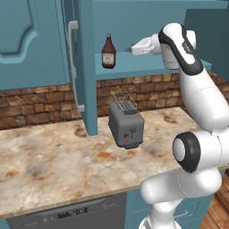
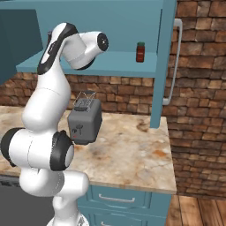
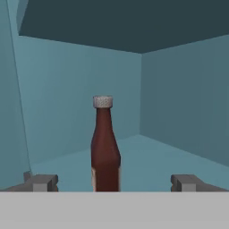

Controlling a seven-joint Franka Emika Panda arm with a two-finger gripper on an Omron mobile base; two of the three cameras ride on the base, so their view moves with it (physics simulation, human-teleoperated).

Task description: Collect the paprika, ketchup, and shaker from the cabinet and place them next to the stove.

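Reaching into the cabinet [image 1: 85, 67], the gripper [image 3: 112, 182] has its fingers spread wide and holds nothing, with the ketchup [image 3: 105, 147] standing on the shelf just ahead. The paprika [image 2: 140, 52] sits on the shelf too, so nothing is moved yet.

This is a home kitchen. Teal-blue wall cabinet [image 1: 85, 67] doors with arched panels and a long silver handle [image 1: 74, 67] hang over a marbled stone bench [image 1: 58, 156], backed by a red-brown brick wall [image 1: 36, 105]. A grey toaster [image 1: 126, 124] stands on the bench, a ketchup [image 1: 108, 52] bottle and a small red jar [image 2: 140, 52] sit on the cabinet shelf, a dishwasher panel [image 1: 71, 214] shows beneath, and drawers [image 2: 119, 198] meet a wooden floor [image 2: 198, 212].
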